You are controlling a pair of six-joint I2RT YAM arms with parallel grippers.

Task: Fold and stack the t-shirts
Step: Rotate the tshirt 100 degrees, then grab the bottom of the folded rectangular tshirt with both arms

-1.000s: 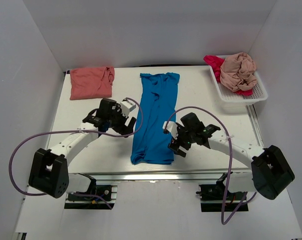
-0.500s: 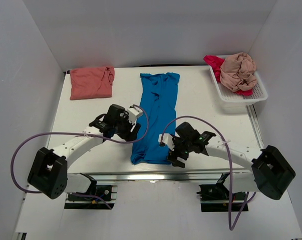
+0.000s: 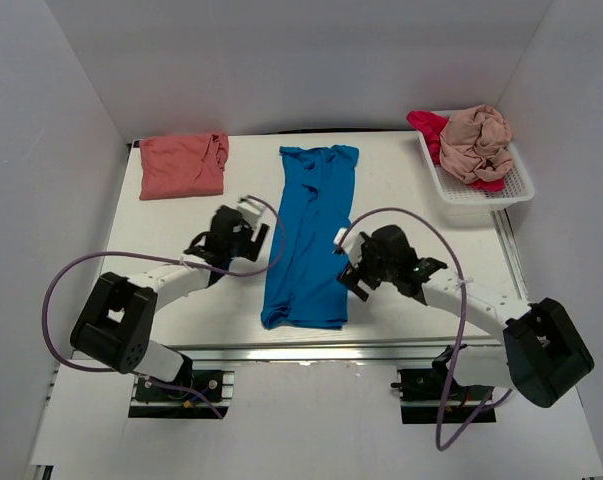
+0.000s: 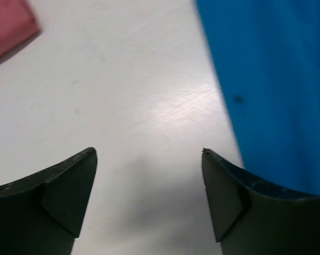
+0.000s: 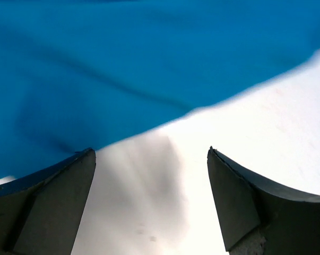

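White table (image 3: 171, 215) inside a plain white-walled booth, both of my arms reaching over it from the near edge. Bright blue cotton t-shirt (image 3: 311, 235) lies mid-table as a long narrow strip, running from the far edge toward me, wrinkled, with its near end bunched a little. Salmon-coral t-shirt (image 3: 184, 165) sits folded flat at the far left corner, well apart from the blue one. White slotted plastic basket (image 3: 481, 192) is at the far right. It holds the dusty beige-pink t-shirt (image 3: 476, 140), crumpled on top, and the magenta-red t-shirt (image 3: 426, 124), poking out at the basket's left rim and under the pink one.

My left gripper (image 3: 245, 236) is low, just beside the blue strip's left edge. In the left wrist view, the left gripper (image 4: 148, 153) has its jaws spread wide with nothing between them, only bare table. One dark finger (image 4: 228, 196) overlaps the blue cloth's (image 4: 271, 79) edge; contact unclear. A corner of the salmon shirt (image 4: 6, 26) shows at the top left.

My right gripper (image 3: 353, 272) is at the strip's right edge, toward the near end. In the right wrist view, the right gripper (image 5: 152, 151) is also gaping wide and holds nothing. The blue fabric (image 5: 122, 64) fills the upper frame, its edge runs diagonally just ahead of the fingertips, and white tabletop (image 5: 266, 122) lies between and beyond them.
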